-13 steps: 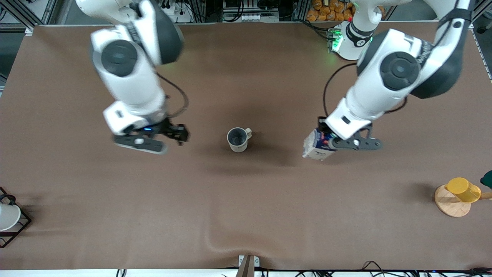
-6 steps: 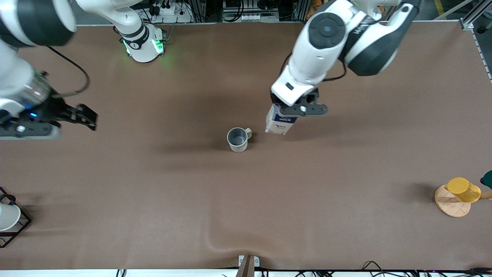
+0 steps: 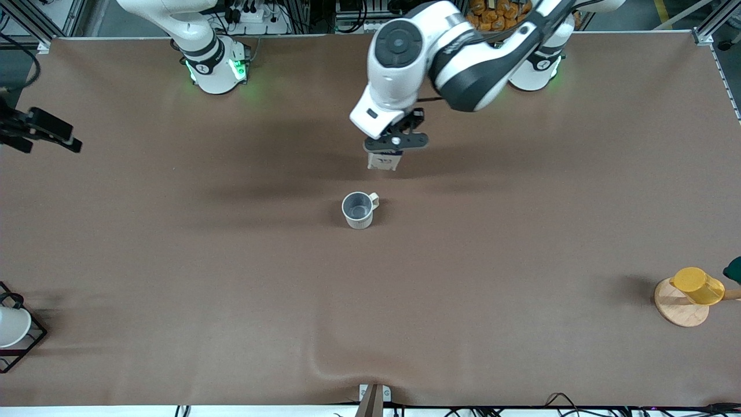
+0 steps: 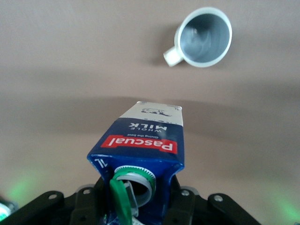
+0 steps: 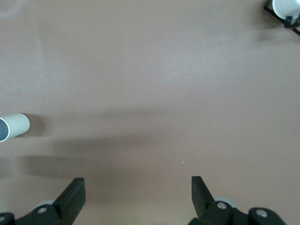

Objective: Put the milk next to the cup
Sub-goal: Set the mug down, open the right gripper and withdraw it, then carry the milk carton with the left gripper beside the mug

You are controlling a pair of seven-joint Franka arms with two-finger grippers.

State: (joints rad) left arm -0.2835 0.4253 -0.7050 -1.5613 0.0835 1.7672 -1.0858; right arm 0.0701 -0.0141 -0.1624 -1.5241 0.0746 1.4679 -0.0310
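Observation:
The milk (image 3: 383,161) is a dark-blue carton with a red label band and a white lower panel. My left gripper (image 3: 393,142) is shut on its top and holds it upright over bare table close beside the cup (image 3: 359,209). In the left wrist view the milk (image 4: 140,143) sits between the jaws of my left gripper (image 4: 138,204), its green cap (image 4: 123,197) flipped open, with the cup (image 4: 204,37) apart from it. The cup is cream-white with a grey inside and a side handle. My right gripper (image 3: 43,132) is open and empty over the right arm's end of the table; it also shows in the right wrist view (image 5: 136,192).
A yellow cup (image 3: 697,285) hangs on a wooden mug stand with a round base at the left arm's end, near the front camera. A white cup in a black wire frame (image 3: 11,327) stands at the right arm's end. The tablecloth has a ripple (image 3: 324,365) at the front edge.
My left gripper has carried the milk from the left arm's end in toward the middle, ending beside the cup. My right arm has swung away toward its own end of the table.

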